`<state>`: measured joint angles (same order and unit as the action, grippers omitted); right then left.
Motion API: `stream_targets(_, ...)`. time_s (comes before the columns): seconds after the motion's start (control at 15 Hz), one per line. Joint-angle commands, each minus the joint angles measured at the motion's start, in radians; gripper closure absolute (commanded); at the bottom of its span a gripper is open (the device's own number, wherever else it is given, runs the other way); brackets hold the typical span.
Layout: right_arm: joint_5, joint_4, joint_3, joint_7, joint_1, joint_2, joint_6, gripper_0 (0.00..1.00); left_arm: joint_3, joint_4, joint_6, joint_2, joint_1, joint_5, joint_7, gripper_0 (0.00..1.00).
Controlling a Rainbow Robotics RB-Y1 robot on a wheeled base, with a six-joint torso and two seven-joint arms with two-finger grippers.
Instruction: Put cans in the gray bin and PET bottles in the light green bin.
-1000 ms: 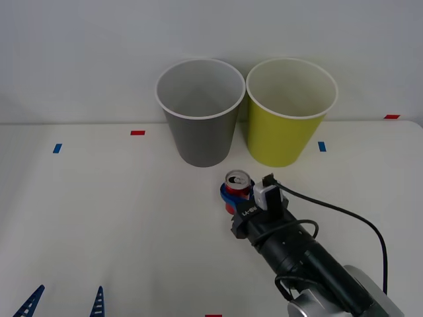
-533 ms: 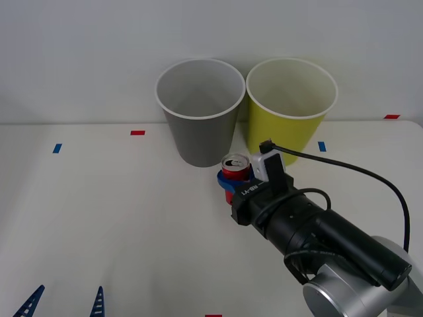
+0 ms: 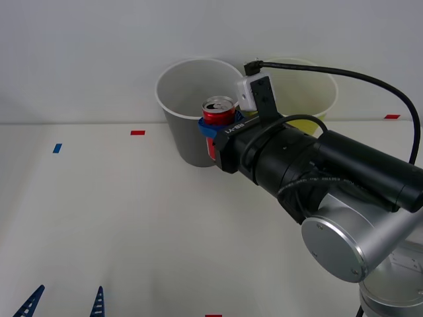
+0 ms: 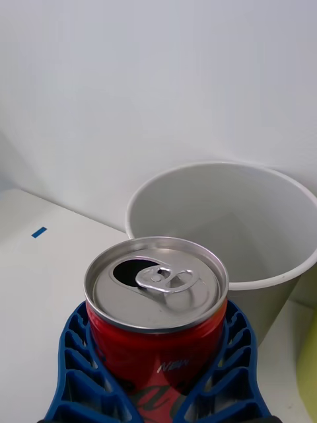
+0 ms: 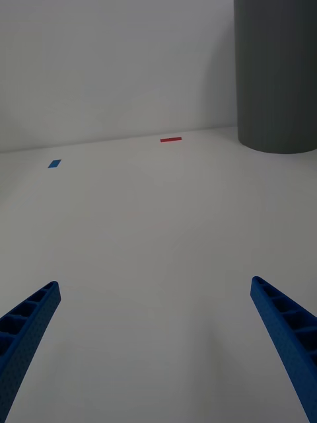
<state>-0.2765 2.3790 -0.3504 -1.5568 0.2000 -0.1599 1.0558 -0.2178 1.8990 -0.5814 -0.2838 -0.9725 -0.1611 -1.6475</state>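
Note:
A small red can [image 3: 219, 112] with a silver top and pull-tab is held upright in my right gripper [image 3: 213, 125], whose blue fingers [image 4: 76, 360] are shut around it. The can [image 4: 157, 310] hangs in the air at rim height, just in front of the gray bin [image 3: 192, 132] with its white rim [image 4: 218, 225]. The light green bin [image 3: 310, 99] stands right of the gray one, mostly behind my right arm. My left gripper [image 3: 64, 302] rests open low at the table's near left, its fingers [image 5: 30, 324] spread over bare table.
The white table [image 3: 119, 218] carries small red [image 3: 137, 133] and blue [image 3: 57, 148] tape marks. A black cable [image 3: 344, 76] arcs over my right arm. A white wall stands behind the bins.
My right gripper has lifted the can off the table and carried it up and back toward the gray bin's rim. The left arm has stayed still.

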Motion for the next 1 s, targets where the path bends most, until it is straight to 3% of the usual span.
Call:
stream_targets(0.07, -0.015, 0.0, 0.057, 0.034, 0.168, 0.019, 0.191, 1.0, 0.0, 0.0, 0.0, 0.0, 0.0, 0.0, 0.0, 0.0)
stream_targets(0.2, -0.003, -0.021, 0.071, 0.132, 0.257, 0.031, 0.227, 1.0, 0.0, 0.0, 0.0, 0.0, 0.0, 0.0, 0.0, 0.0)
stream_targets(0.4, 0.033, -0.115, 0.083, 0.138, 0.348, 0.036, 0.173, 1.0, 0.0, 0.0, 0.0, 0.0, 0.0, 0.0, 0.0, 0.0)
stream_targets(0.8, 0.042, -0.431, 0.111, 0.126, 0.435, 0.046, -0.212, 1.0, 0.0, 0.0, 0.0, 0.0, 0.0, 0.0, 0.0, 0.0)
stream_targets(1.0, 0.065, -0.57, 0.108, 0.13, 0.464, 0.051, -0.333, 1.0, 0.0, 0.0, 0.0, 0.0, 0.0, 0.0, 0.0, 0.0)
